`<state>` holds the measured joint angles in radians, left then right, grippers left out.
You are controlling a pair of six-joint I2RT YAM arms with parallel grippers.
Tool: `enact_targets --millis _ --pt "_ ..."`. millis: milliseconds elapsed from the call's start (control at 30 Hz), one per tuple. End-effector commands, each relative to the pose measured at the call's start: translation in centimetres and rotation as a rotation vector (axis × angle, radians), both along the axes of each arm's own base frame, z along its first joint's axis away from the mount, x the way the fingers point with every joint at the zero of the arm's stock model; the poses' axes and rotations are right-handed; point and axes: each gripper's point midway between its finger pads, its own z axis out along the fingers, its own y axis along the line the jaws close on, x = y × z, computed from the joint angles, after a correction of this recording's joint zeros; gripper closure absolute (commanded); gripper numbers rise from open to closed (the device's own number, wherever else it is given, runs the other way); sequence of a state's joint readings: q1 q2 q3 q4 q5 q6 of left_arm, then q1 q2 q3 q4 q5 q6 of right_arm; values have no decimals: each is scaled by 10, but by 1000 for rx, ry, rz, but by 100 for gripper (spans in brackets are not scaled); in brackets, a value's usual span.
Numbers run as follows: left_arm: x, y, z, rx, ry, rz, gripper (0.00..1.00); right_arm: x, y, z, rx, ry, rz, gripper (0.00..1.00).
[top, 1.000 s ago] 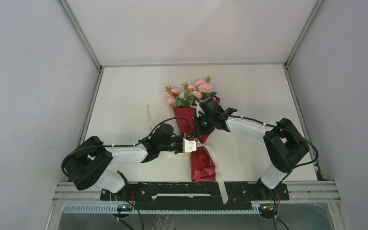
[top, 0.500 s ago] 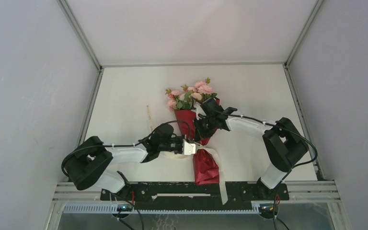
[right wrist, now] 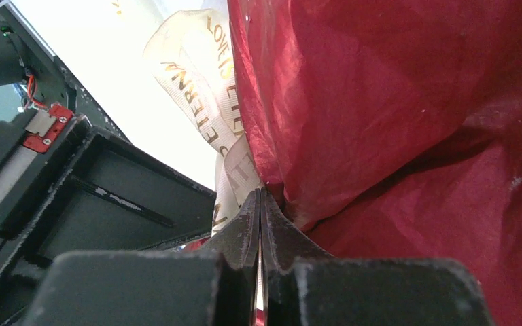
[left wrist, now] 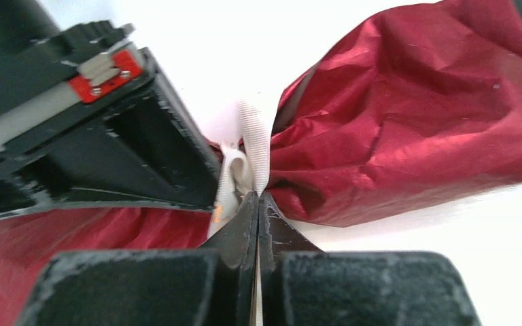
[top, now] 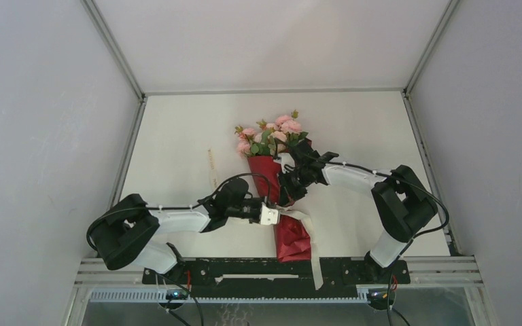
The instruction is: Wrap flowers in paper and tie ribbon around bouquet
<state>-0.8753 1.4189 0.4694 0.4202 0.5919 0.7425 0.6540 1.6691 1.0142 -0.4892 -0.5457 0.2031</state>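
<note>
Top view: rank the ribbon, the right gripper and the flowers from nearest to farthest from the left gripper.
From the left gripper:
1. ribbon: pinched in its shut jaws, where the paper narrows.
2. right gripper: just beyond, up and to the right, against the red wrap.
3. flowers: farthest, at the far end toward the back wall.
</note>
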Motion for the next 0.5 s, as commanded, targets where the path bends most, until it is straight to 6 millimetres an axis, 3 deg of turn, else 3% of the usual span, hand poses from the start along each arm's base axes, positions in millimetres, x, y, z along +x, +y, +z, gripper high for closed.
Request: enact_targets --millis 0,367,467 --pt "17 -2 6 -30 -29 103 100 0 8 0 58 -4 34 95" --pt "26 8 -7 39 -39 156 100 -8 11 5 224 52 53 87" --pt "20 12 -11 67 -39 120 100 -10 15 12 296 72 44 86"
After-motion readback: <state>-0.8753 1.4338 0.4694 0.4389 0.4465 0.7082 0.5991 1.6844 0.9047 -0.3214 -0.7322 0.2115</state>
